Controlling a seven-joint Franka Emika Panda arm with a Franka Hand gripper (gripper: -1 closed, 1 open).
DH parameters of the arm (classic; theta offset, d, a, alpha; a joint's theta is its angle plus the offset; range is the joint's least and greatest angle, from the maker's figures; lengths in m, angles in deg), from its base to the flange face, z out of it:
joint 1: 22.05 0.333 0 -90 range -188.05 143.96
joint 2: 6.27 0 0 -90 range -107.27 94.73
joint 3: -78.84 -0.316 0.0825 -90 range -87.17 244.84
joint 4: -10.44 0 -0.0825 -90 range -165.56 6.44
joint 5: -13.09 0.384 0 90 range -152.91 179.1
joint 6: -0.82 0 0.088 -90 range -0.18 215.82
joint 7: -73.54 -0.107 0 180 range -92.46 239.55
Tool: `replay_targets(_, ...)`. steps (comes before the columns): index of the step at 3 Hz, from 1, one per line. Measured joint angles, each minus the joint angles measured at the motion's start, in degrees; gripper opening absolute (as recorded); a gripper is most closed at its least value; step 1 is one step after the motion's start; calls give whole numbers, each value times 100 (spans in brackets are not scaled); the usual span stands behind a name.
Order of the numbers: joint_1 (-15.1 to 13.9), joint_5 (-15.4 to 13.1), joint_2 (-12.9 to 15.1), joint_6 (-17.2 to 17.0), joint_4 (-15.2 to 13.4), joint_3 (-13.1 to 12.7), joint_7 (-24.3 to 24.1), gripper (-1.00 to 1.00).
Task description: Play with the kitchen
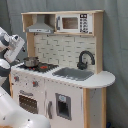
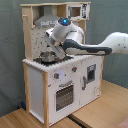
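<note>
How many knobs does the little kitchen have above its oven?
2: in the first exterior view, one knob sits toward the first exterior view's left, the other to its right. None seems hidden.

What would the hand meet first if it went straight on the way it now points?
Probably the small pot on the stovetop: the hand angles down toward it from the second exterior view's right, though depth is unclear.

Matt white kitchen (image 1: 75, 95), light wood frame

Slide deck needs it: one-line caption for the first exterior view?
Panda arm reaches in from the first exterior view's left toward a small pot on the toy kitchen's stovetop.
</note>
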Motion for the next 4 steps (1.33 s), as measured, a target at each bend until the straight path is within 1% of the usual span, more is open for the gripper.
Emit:
replay_targets(2, -763, 591, 0, -511, 444, -507, 246, 100)
replay_targets(3, -1100, 836, 1, -885, 756, -644, 408, 100)
replay_targets(4, -1375, 984, 1, -1189, 1059, -841, 518, 100)
